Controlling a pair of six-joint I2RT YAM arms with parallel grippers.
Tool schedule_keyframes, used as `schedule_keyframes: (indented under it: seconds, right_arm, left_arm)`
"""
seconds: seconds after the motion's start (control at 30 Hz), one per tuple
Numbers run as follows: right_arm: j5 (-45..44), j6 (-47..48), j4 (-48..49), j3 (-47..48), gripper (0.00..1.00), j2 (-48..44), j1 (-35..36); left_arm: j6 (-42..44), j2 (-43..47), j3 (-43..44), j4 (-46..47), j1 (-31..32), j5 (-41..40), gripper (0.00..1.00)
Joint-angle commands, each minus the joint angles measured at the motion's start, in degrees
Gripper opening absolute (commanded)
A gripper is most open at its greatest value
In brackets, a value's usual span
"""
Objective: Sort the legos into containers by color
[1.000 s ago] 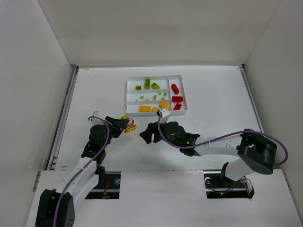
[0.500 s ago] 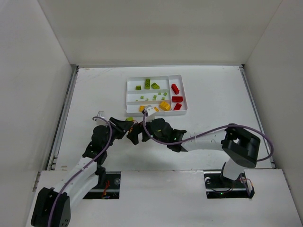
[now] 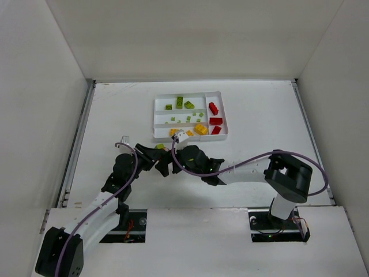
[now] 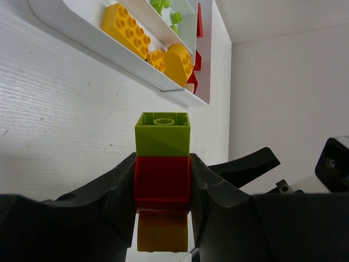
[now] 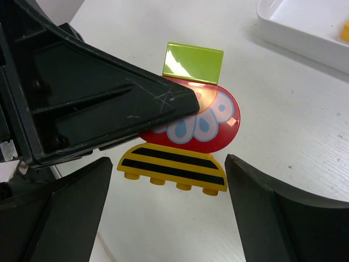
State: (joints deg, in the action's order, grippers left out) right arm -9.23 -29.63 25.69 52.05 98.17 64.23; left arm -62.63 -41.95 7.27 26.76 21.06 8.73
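Observation:
My left gripper (image 4: 162, 164) is shut on a clump of three stacked legos: a lime green brick (image 4: 162, 134), a red one (image 4: 162, 183) pinched between the fingers, and a yellow one (image 4: 162, 232). In the right wrist view the red piece (image 5: 204, 125) is rounded with blue drops, and the yellow half-round (image 5: 173, 168) carries black stripes. My right gripper (image 5: 168, 164) is open, one finger on each side of the yellow piece, not touching it. From above, both grippers meet just below the tray's (image 3: 154, 121) near left corner.
The white tray holds green legos (image 3: 180, 102) in its far slots, yellow ones (image 3: 200, 128) in the near slot and red ones (image 3: 214, 108) in the crosswise slot at right. The tray's near rim (image 4: 82, 30) lies close ahead of the clump.
My right arm has swung left up to the clump in the left gripper, and its jaws have opened wide. The left gripper has barely shifted and keeps its hold.

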Motion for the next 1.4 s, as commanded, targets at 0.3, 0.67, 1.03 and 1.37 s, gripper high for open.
schedule_keyframes:
  seconds: [0.3, 0.67, 1.03, 1.37]
  right_arm:
    - [-2.4, -0.3, 4.9, 0.2, 0.55, -1.2, 0.5]
    - [-1.4, -0.7, 4.6, -8.0, 0.42, -6.8, 1.3]
    - [-1.7, -1.1, 4.2, -13.2, 0.43, -11.4, 2.5]
    - [-5.8, 1.5, -2.9, 1.8, 0.45, -4.3, -8.4]
  left_arm:
    - [0.1, -0.5, 0.9, 3.4, 1.6, -1.4, 0.23]
    - [2.3, 0.0, 1.3, 1.4, -4.2, -0.7, 0.23]
    - [3.6, -1.6, 2.8, 1.4, -6.2, -0.5, 0.22]
    - [5.5, 0.6, 2.9, 0.9, -5.7, 3.5, 0.23]
